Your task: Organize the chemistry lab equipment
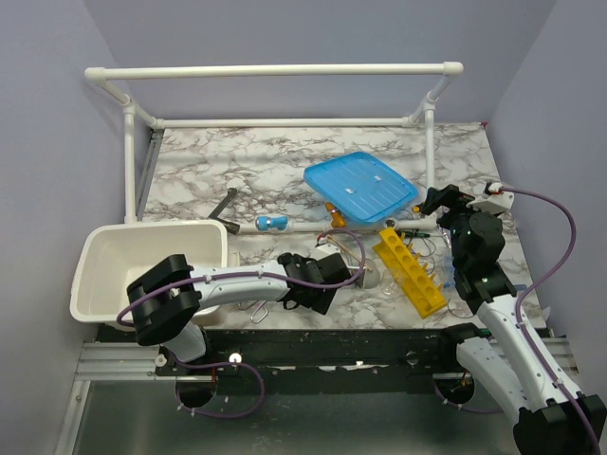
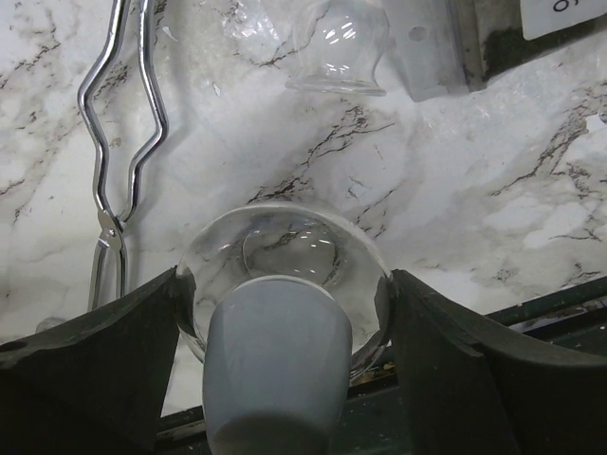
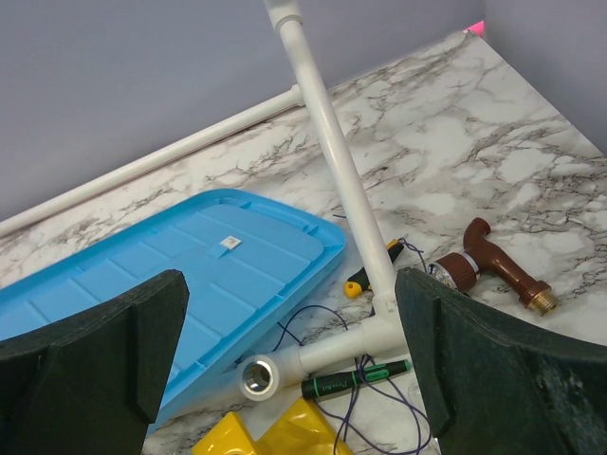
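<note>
A round clear glass flask (image 2: 285, 246) with a grey stopper (image 2: 275, 360) lies between the fingers of my left gripper (image 2: 285, 284), and both pads touch its sides. From above, that gripper (image 1: 356, 275) is near the table's front edge, at the flask (image 1: 373, 277). Metal scissor tongs (image 2: 119, 142) lie to its left and a small beaker (image 2: 340, 47) lies beyond it. The yellow holed rack (image 1: 410, 272) is just to the right. My right gripper (image 1: 432, 202) hovers open above the rack's far end (image 3: 285, 431), with nothing between its fingers.
The blue lid (image 1: 360, 187) leans on the white pipe frame (image 3: 341, 171). A green-black pen (image 3: 356, 381), a yellow-handled screwdriver (image 3: 365, 275), purple wire and a brown nozzle (image 3: 484, 265) lie round the pipe foot. The white tub (image 1: 123, 261) stands front left.
</note>
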You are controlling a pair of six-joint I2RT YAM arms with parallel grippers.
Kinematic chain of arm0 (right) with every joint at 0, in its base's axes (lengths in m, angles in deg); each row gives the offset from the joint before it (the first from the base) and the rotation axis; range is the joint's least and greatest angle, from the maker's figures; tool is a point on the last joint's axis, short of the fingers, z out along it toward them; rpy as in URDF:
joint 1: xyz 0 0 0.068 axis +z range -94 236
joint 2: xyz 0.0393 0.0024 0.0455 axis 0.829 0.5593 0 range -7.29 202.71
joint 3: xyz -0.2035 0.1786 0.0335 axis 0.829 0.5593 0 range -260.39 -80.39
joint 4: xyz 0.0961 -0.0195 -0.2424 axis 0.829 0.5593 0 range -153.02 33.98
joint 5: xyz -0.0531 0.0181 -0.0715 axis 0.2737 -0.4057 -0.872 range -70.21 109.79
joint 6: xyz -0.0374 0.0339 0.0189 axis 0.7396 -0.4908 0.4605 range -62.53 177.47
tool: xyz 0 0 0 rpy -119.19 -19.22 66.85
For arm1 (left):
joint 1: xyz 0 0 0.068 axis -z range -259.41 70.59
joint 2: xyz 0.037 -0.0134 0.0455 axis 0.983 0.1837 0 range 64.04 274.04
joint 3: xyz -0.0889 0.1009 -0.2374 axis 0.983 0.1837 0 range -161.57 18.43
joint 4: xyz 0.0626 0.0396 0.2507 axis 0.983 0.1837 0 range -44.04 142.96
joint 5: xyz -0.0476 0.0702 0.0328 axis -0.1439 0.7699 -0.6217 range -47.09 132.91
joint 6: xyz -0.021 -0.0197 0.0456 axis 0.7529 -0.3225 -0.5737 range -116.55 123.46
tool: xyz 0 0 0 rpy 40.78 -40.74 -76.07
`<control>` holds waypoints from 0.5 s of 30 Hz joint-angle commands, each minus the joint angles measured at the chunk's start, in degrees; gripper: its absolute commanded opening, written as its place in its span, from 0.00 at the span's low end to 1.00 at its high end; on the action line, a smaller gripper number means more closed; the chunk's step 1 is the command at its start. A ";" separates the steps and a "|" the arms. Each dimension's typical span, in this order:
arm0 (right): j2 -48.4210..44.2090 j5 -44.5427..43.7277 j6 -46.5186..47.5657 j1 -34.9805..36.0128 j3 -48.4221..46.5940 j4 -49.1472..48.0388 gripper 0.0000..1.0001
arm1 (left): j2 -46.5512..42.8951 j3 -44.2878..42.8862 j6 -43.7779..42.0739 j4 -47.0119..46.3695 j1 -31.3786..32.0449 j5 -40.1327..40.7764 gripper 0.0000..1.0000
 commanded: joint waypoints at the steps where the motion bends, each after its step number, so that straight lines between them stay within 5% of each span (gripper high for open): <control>1: -0.53 -0.59 0.11 -0.25 -1.19 0.15 1.00 | -3.50 -4.84 -4.73 3.31 -0.01 -1.82 0.46; 8: -0.74 -0.50 0.10 -0.24 -1.26 0.55 1.00 | -9.34 -12.30 -13.07 10.28 -3.24 -7.85 0.41; 15: -0.65 -0.31 0.14 -0.25 -1.31 0.47 1.00 | -13.81 -21.63 -21.42 21.86 -14.03 -12.45 0.40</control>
